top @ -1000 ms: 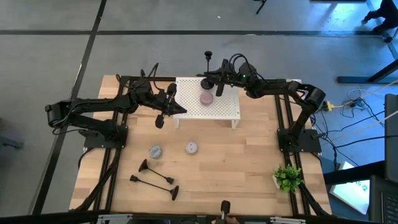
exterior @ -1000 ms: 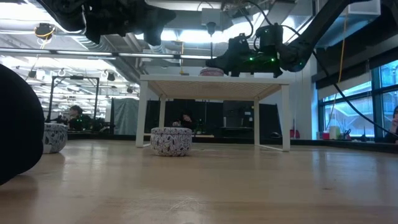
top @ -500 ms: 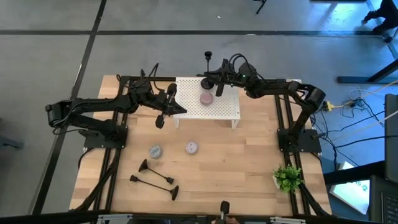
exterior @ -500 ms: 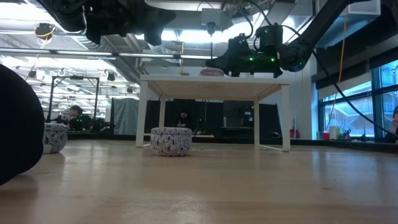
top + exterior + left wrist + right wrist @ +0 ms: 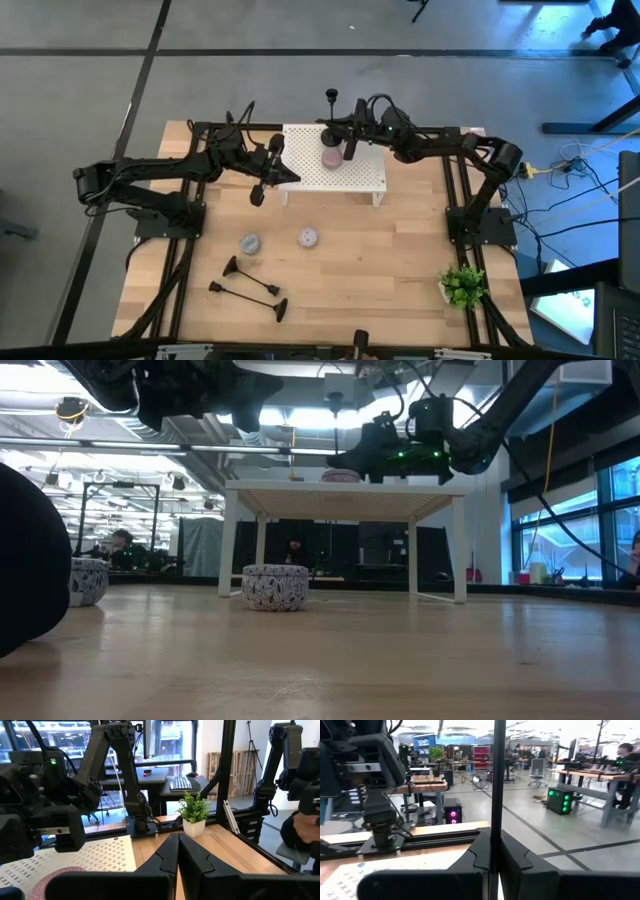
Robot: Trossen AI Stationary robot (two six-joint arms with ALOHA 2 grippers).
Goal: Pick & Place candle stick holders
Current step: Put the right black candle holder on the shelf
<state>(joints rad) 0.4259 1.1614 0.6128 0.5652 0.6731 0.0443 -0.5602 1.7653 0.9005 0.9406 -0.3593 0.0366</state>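
Candlestick work right now sits in your right gripper (image 5: 350, 131): its fingers are clamped on the thin stem of one of the candle stick holders (image 5: 497, 780), which stands upright between them, its small cup (image 5: 331, 96) showing just past the far edge of the white perforated shelf (image 5: 365, 175). Keep that stem vertical as you lower; judged from the wrist view, the grip is low on a long rod, so any wrist roll will swing the top. A pink bowl (image 5: 332, 158) rests on the shelf just beside the gripper, so pick a bare patch away from it. Your left gripper (image 5: 260, 180) hangs above the shelf's other end, fingers pressed together around nothing. Two more holders (image 5: 250, 288) lie flat on the table, well apart from both grippers, near the small patterned pots (image 5: 308, 237).
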